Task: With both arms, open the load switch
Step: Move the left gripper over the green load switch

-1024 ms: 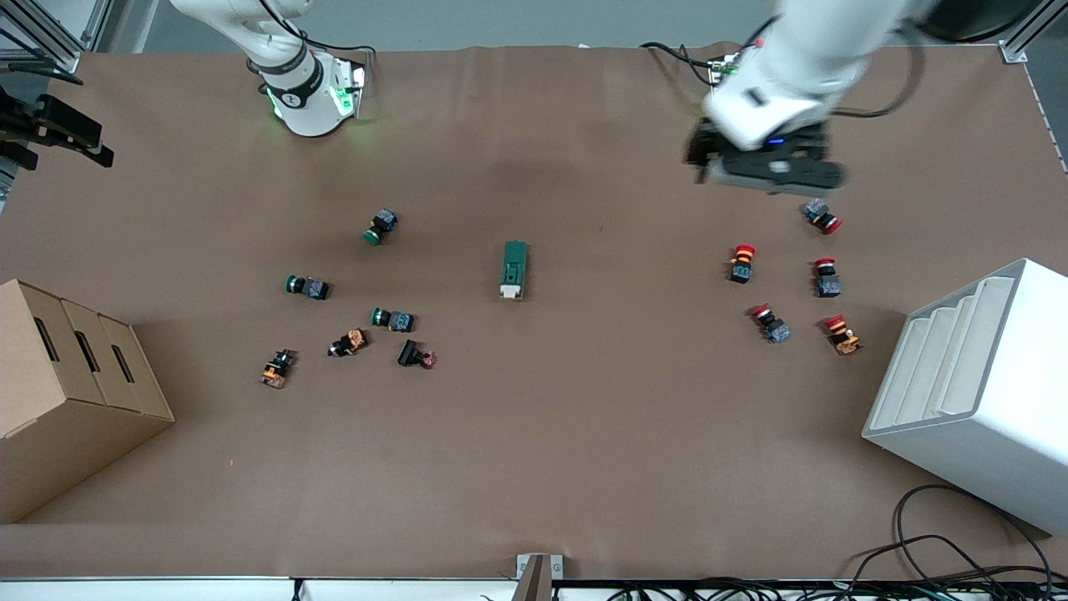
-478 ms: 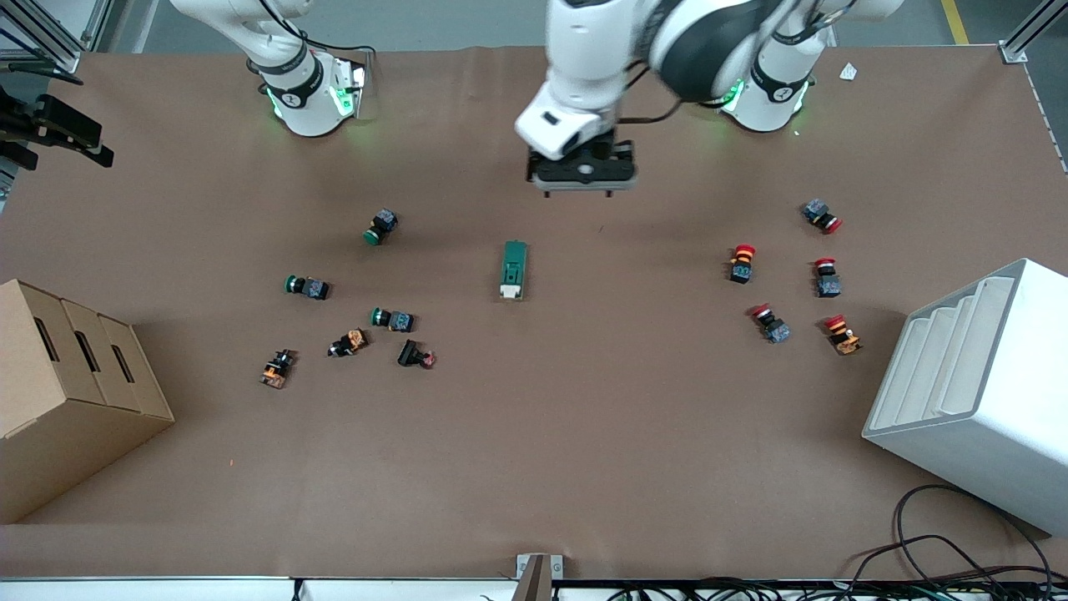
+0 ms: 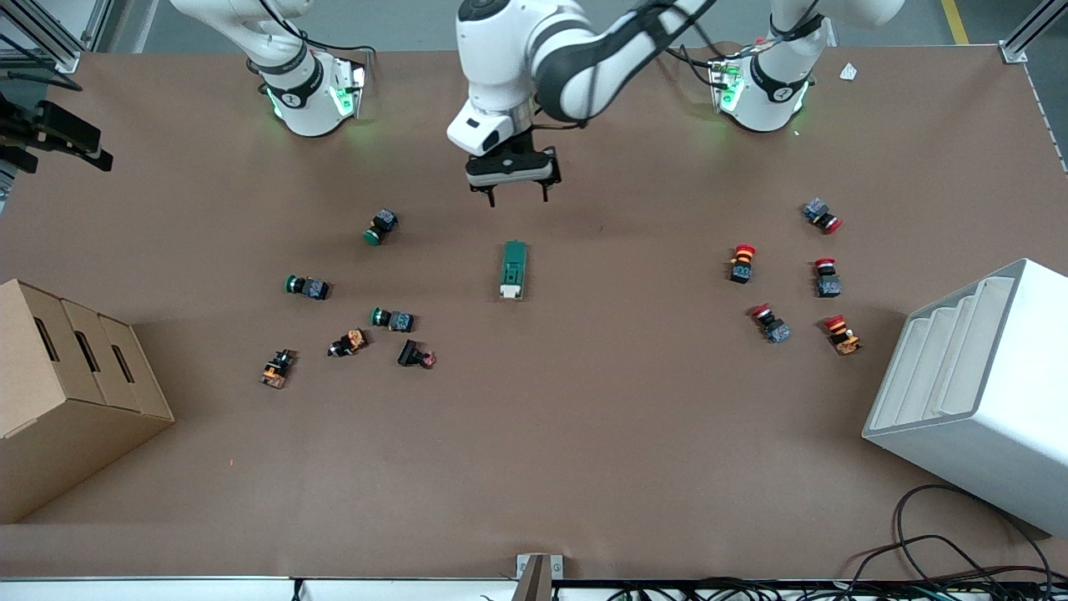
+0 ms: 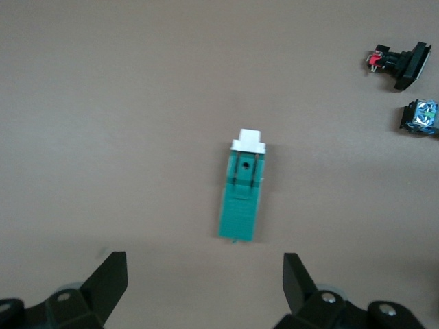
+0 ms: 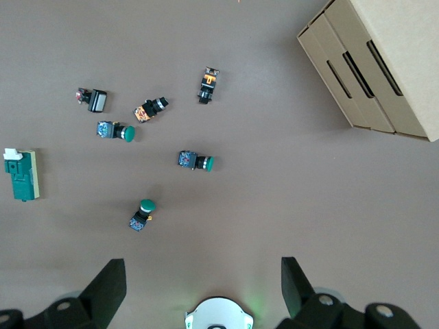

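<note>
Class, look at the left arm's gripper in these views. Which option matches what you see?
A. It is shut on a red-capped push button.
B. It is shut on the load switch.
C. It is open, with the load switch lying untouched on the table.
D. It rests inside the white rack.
C: the left gripper has its fingers spread with nothing between them, and the load switch lies flat on the table apart from them, as the left wrist view confirms.

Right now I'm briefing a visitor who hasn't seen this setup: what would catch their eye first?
Probably the left arm reaching across the table, its open left gripper hanging over bare mat just short of the green load switch, which lies mid-table with its white tab nearer the front camera. Next, the scattered push buttons on either side, red-capped toward the left arm's end, and the right gripper, open, high above its own base.
</note>
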You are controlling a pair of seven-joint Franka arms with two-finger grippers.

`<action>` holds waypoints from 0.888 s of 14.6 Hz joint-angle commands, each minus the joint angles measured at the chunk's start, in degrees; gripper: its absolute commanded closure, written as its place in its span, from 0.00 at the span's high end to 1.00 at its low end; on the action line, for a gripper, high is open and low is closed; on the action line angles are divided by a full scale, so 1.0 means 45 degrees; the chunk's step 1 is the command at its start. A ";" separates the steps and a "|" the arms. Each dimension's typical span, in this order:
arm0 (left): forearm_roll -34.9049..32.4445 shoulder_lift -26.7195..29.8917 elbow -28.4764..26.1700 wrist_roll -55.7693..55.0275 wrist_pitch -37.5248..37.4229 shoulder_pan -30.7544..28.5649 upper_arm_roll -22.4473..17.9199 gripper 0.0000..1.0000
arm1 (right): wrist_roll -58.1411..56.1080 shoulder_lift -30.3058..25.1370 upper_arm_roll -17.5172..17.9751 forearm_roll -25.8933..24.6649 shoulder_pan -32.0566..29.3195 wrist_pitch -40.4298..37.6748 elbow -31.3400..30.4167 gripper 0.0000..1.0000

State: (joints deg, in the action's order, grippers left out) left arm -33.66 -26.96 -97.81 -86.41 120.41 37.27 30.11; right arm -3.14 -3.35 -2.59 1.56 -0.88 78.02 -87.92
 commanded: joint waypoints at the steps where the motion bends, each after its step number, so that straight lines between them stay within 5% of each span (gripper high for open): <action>1: -0.1809 -0.1095 0.0212 -0.1865 0.0525 0.0602 -0.0012 1.00 | 0.0014 0.1306 -0.0030 -0.0073 -0.0118 0.0318 0.0125 1.00; 5: -0.5809 -0.1996 -0.0488 -0.4890 0.0662 0.1169 -0.0012 1.00 | -0.0025 0.3007 -0.0031 -0.0092 -0.0779 0.0983 0.0279 1.00; 9: -0.9407 -0.2132 -0.1779 -0.8329 0.1112 0.1190 -0.0012 0.99 | 0.0441 0.3068 0.0048 -0.0679 -0.0373 0.1451 0.0516 1.00; 13: -1.1790 -0.2971 -0.1800 -1.0128 0.0917 0.1385 -0.0051 0.99 | 0.4513 0.3535 0.0087 -0.0542 0.0913 0.1666 0.0476 1.00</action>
State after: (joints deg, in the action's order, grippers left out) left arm -81.76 -38.81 -106.07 -128.08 124.75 42.86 30.12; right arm 8.03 11.49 -2.34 -0.21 -0.28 84.76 -85.66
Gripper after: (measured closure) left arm 0.004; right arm 0.000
